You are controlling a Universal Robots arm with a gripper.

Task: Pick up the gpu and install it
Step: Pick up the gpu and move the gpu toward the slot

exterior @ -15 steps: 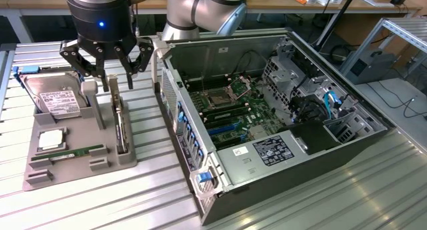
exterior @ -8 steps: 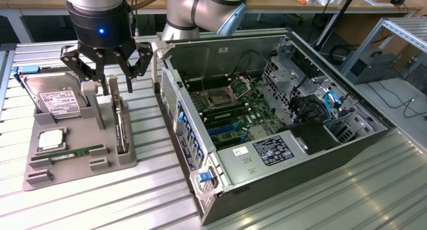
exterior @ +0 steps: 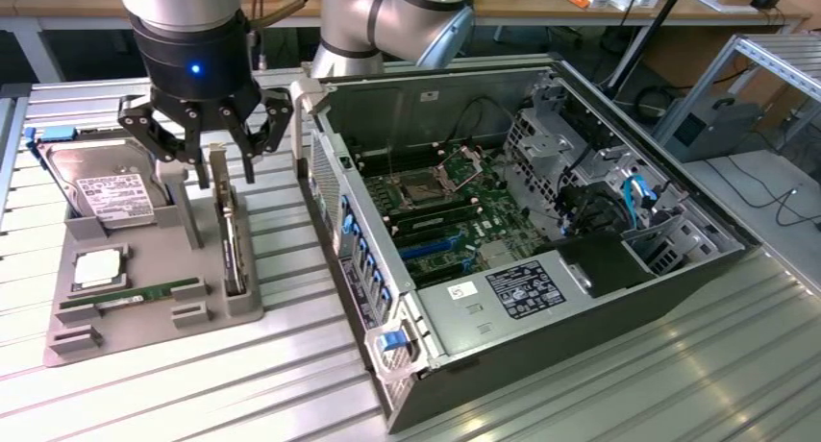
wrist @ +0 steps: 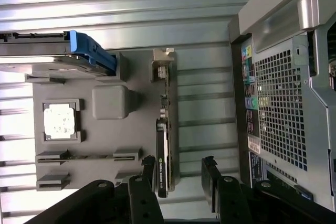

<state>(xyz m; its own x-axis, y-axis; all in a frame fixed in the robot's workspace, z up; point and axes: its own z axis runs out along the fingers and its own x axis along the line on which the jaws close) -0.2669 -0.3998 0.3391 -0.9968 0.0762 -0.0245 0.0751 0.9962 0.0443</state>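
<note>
While my pincer (exterior: 215, 165) hangs spread above the gpu (exterior: 230, 233), it stands on edge in its gray holder (exterior: 144, 261).

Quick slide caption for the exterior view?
Open gripper poised over the gpu, which stands on edge in the grey parts holder beside the opened computer case.

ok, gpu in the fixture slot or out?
In. The gpu stands on edge in the slot of the grey fixture, outside the computer case; the gripper is open above it, not clamped on it.
</note>
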